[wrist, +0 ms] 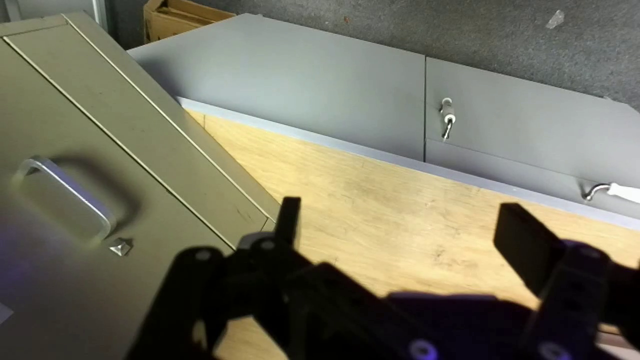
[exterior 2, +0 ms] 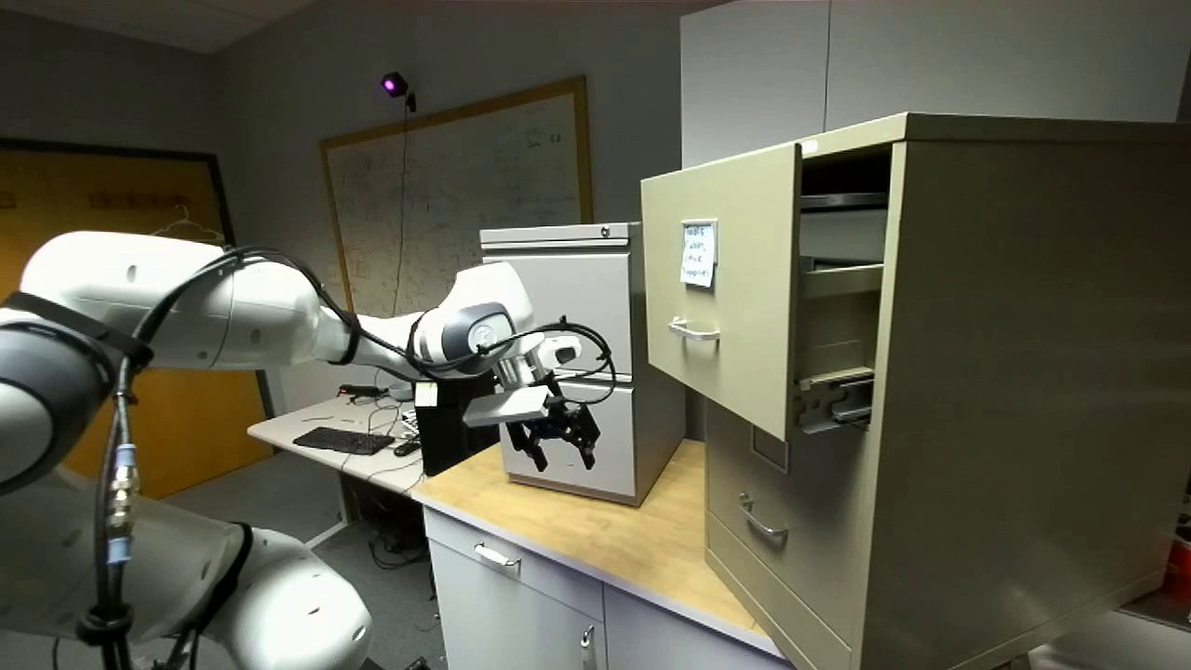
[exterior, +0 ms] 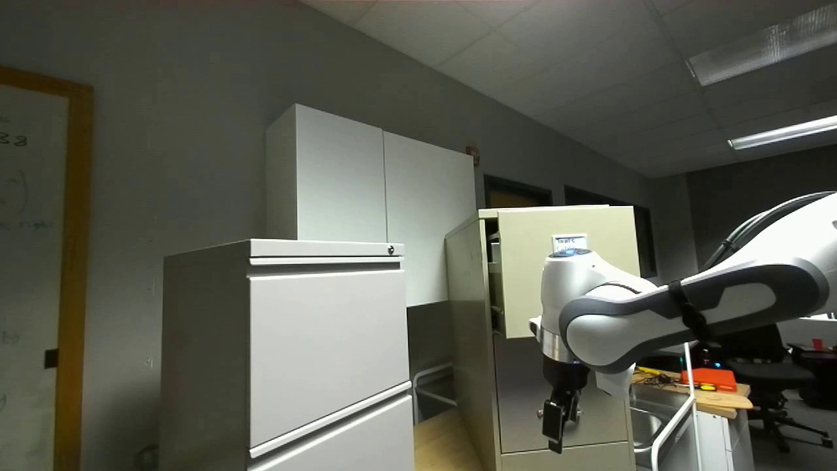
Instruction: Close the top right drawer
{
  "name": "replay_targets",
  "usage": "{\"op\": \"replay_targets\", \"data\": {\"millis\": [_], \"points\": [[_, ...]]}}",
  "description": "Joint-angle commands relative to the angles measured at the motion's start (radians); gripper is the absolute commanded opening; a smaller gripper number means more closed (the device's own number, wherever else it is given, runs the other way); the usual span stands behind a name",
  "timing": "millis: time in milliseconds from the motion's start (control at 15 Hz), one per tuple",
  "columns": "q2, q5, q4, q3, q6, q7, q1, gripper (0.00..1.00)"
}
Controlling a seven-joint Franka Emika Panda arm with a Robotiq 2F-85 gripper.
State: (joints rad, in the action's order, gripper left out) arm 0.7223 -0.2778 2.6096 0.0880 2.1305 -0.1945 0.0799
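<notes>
Top right drawer (exterior 2: 737,290) — above the gripper (exterior 2: 566,456), apart.

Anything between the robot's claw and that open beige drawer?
The stretch between gripper and drawer looks bare in an exterior view, the grey cabinet showing behind.

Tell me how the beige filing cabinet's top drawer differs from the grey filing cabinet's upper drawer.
The beige top drawer is pulled out; the grey upper drawer is shut. The beige top drawer's front carries a bar handle and a paper label, while the grey upper drawer's front is plain. Both have flat, rectangular fronts.
</notes>
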Motion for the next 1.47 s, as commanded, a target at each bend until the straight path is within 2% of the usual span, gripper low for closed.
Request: {"op": "replay_targets", "data": {"millis": [0, 400, 667, 733, 800, 867, 1067, 1267, 1400], "points": [[0.0, 0.0, -0.001, 0.001, -0.002, 0.001, -0.001, 1.0], [0.0, 0.0, -0.001, 0.001, -0.002, 0.001, -0.001, 1.0], [0.016, -0.043, 0.008, -0.041, 0.02, 0.05, 0.013, 1.0], [0.021, -0.05, 0.006, -0.051, 0.023, 0.058, 0.012, 0.9], [0.031, -0.068, 0.005, -0.068, 0.03, 0.071, 0.015, 0.75], [0.04, -0.081, 0.004, -0.083, 0.036, 0.085, 0.015, 0.69], [0.086, -0.132, 0.002, -0.138, 0.055, 0.141, 0.017, 0.42], [0.12, -0.253, -0.015, -0.214, 0.082, 0.201, 0.044, 0.19], [0.125, -0.344, -0.032, -0.241, 0.111, 0.235, 0.072, 0.06]]}}
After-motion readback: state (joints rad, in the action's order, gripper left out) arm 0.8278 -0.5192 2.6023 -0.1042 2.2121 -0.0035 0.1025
